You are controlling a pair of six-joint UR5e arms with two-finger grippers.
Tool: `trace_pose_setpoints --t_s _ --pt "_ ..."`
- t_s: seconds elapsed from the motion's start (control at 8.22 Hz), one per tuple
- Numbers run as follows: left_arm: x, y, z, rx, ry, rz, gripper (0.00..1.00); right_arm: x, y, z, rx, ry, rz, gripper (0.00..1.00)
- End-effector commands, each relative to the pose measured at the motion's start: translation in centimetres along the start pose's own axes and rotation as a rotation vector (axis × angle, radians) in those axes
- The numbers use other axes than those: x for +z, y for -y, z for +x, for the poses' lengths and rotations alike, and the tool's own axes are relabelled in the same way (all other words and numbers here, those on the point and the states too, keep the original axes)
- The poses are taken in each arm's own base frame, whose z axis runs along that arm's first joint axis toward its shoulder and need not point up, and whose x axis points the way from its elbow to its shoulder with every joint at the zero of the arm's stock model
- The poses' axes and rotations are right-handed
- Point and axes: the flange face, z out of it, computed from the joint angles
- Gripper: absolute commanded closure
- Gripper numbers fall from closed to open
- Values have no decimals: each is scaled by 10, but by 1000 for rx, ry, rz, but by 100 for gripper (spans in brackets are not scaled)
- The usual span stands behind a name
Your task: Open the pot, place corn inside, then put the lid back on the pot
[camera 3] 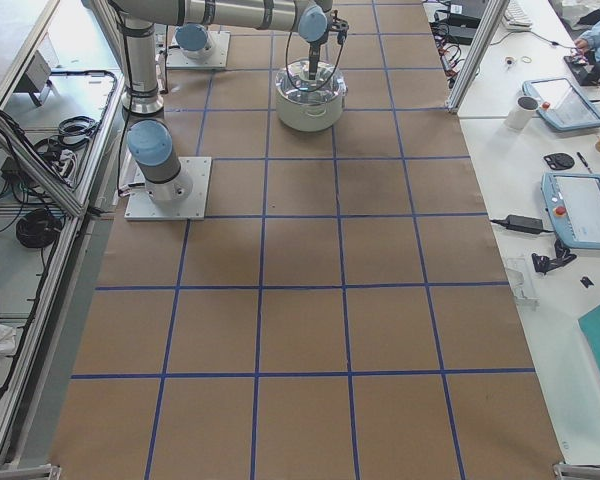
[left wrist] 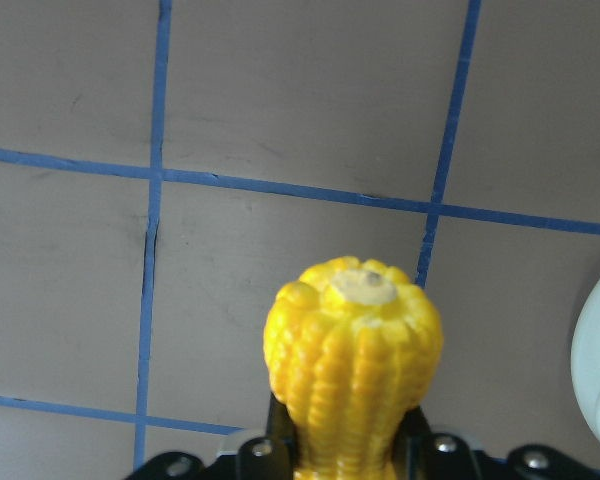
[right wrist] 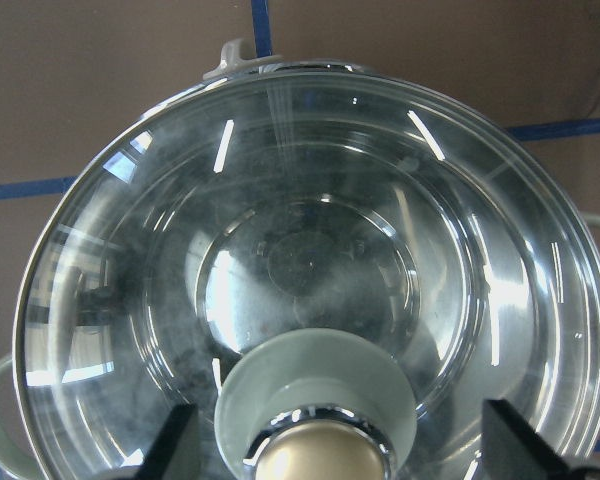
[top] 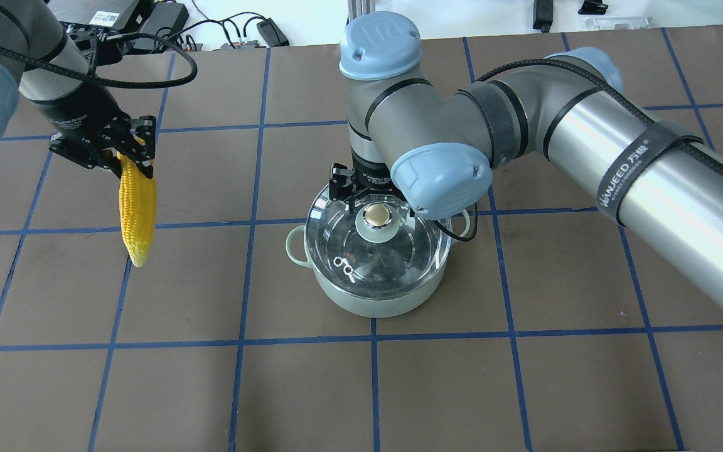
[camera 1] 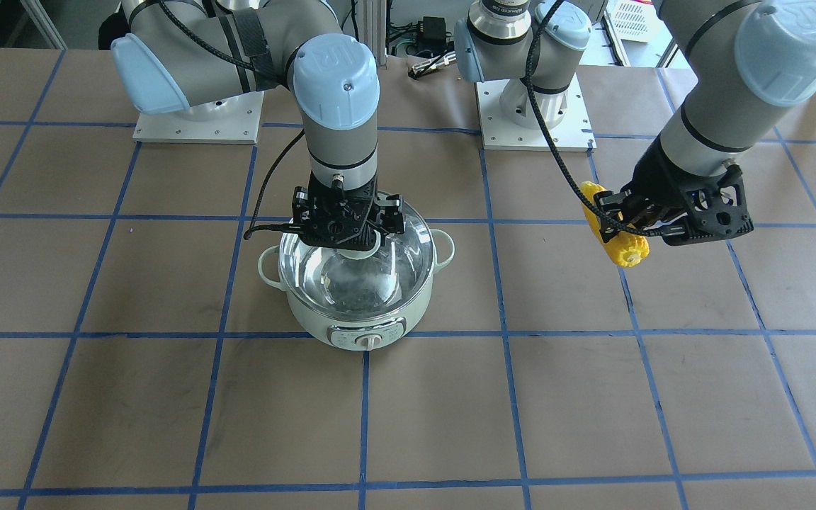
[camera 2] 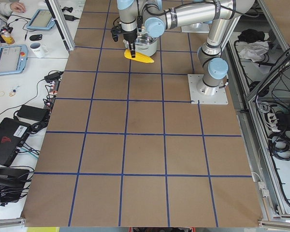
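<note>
The mint-green pot [camera 1: 358, 320] stands on the table with the glass lid [camera 1: 362, 278] on it. Through the glass the steel inside looks bare. My right gripper [camera 1: 351, 239] is straight over the lid's knob [top: 379, 220]. In the right wrist view its fingers [right wrist: 175, 440] stand wide on both sides of the knob [right wrist: 315, 395], open and not clamped. My left gripper [camera 1: 627, 212] is shut on the yellow corn [camera 1: 618, 234] and holds it in the air, well off to the pot's side. In the overhead view the corn [top: 137, 210] hangs tip down.
The two arm base plates [camera 1: 199, 120] [camera 1: 532, 122] stand on the table behind the pot. A black cable [camera 1: 266, 205] loops from the right wrist beside the pot. The brown table [camera 1: 450, 425] bears a blue tape grid.
</note>
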Motion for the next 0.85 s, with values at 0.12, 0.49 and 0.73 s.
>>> trace_pose_setpoints --t_s 0.12,0.49,0.73 --pt "8 0 21 54 2 -14 100 6 -4 -4 -5 38 -41 9" --pt "6 -10 62 104 -53 0 100 7 -4 -4 -50 37 -42 44" --pt "4 -17 81 116 -53 15 100 6 -3 -3 -72 27 -35 59"
